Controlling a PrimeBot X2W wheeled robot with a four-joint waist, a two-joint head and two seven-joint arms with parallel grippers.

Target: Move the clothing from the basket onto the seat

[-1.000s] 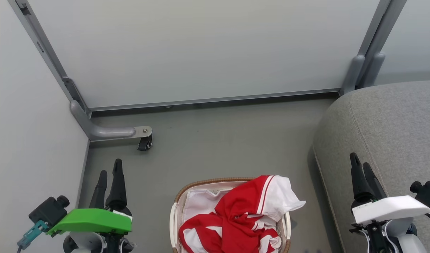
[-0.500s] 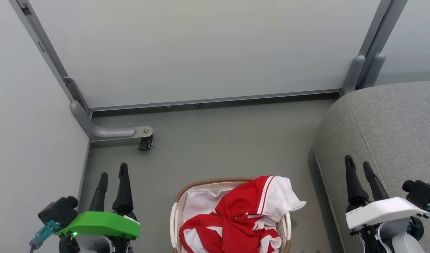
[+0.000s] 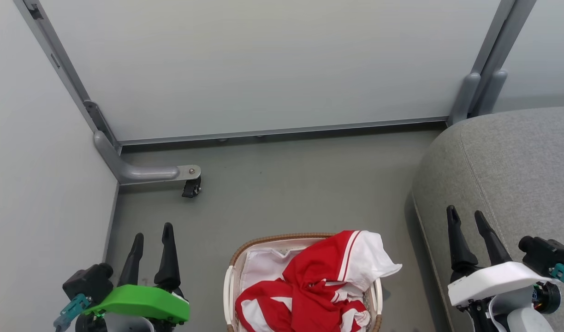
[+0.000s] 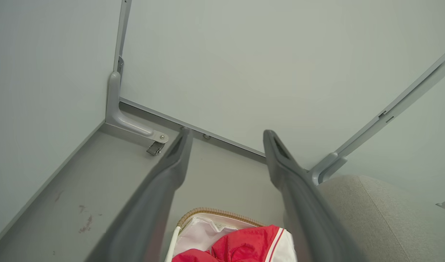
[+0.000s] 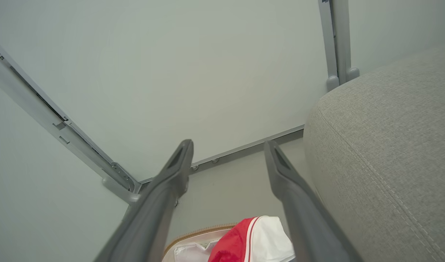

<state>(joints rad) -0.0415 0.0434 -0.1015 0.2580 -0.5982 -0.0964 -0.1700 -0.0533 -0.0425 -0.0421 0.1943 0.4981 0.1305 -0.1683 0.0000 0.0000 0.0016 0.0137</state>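
Open over the last second, left gripper (image 3: 152, 232) and right gripper (image 3: 465, 213) now stand wide, empty, either side of the basket (image 3: 282, 238); clothing (image 3: 318, 276) untouched inside, grasp pending.

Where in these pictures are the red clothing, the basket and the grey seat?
clothing (image 3: 318, 276): head view, on its red middle folds.
basket (image 3: 282, 237): head view, on its brown woven rim.
seat (image 3: 517, 161): head view, on its bare grey top.
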